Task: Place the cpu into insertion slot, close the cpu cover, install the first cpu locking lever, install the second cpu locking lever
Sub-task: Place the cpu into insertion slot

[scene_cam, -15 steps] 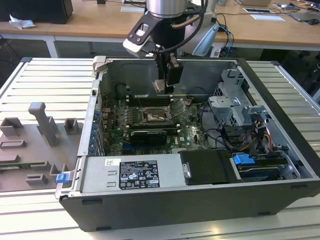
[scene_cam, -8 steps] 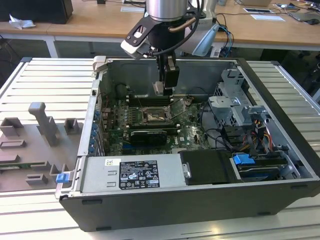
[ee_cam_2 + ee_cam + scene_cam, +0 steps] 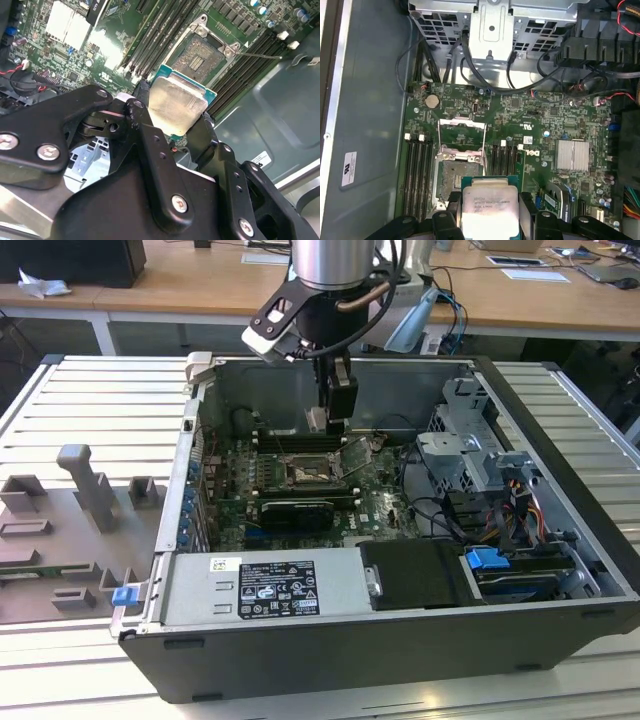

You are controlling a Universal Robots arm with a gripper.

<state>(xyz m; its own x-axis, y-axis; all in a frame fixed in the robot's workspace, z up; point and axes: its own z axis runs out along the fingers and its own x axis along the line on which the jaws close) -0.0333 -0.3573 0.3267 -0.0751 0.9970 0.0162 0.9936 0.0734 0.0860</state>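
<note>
Your end effector (image 3: 174,114) is clamped on the chip (image 3: 177,100), which hangs just short of the open socket (image 3: 200,54), so square its edges to the socket's and lower it flat.

An open black computer case (image 3: 300,665) lay on the ribbed metal bench (image 3: 100,400), filling the middle and right of the exterior view. A white-labelled power supply box (image 3: 265,585) sat along its lower edge, with a blue tab (image 3: 487,561) to the right and a grey drive cage (image 3: 465,455) above that. A grey fixture plate (image 3: 60,540) lay at lower left. A coin battery (image 3: 432,101) and a finned heatsink (image 3: 574,154) sat on the green motherboard (image 3: 530,110).
</note>
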